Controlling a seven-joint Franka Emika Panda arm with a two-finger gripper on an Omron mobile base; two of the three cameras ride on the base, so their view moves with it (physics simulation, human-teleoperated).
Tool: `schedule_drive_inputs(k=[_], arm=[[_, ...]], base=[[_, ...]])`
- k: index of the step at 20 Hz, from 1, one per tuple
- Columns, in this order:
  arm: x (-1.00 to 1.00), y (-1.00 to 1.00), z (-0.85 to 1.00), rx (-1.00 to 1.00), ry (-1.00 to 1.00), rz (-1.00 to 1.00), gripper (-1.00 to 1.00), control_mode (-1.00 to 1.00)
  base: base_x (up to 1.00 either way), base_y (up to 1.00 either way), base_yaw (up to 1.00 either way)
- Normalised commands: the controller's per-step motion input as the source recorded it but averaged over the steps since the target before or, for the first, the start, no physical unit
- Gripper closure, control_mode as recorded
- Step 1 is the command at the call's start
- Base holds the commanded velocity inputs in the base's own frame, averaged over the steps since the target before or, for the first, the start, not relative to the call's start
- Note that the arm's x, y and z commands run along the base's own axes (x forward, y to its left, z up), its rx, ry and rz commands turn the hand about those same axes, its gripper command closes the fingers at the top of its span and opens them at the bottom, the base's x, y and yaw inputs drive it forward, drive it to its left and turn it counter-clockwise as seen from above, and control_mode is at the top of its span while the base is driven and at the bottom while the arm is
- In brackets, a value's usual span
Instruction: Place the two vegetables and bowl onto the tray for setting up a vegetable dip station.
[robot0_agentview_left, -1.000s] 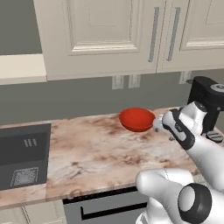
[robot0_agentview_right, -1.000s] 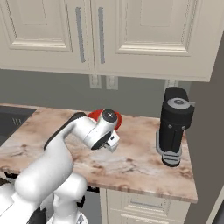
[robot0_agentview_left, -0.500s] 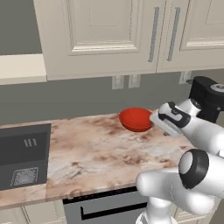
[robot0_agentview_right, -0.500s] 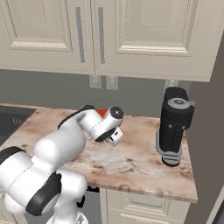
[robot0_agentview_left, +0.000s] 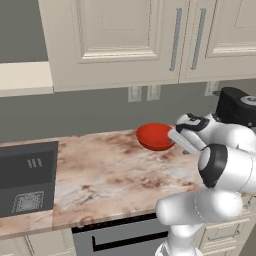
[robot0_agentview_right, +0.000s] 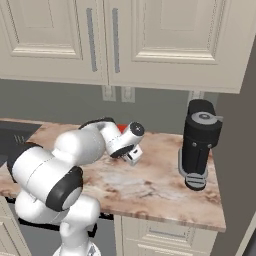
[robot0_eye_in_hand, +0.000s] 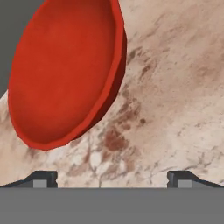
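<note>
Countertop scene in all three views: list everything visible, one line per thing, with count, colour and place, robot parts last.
bowl: one, red, empty, on the counter near the back wall, just left of the gripper.
counter: one, brown-and-cream marbled stone, across the middle.
coffee machine: one, black, upright at the counter's right end.
sink: one, dark grey, set into the counter's left end.
wall cabinets: cream, with metal bar handles, above the counter.
wall outlets: three, pale, on the grey wall behind the bowl and coffee machine.
gripper: one, dark fingertips, open, empty, beside the bowl.
arm: one, white with dark joints.
</note>
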Motion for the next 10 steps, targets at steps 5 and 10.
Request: schedule_drive_inputs(k=[5,10], arm=[[0.36,0.00,-0.09,0.01,0.00,0.00,-1.00,-1.00],[0.40,0.00,0.00,0.03,0.00,0.00,-1.00,-1.00]], base=[[0.00,0.00,0.00],[0.00,0.00,0.00]])
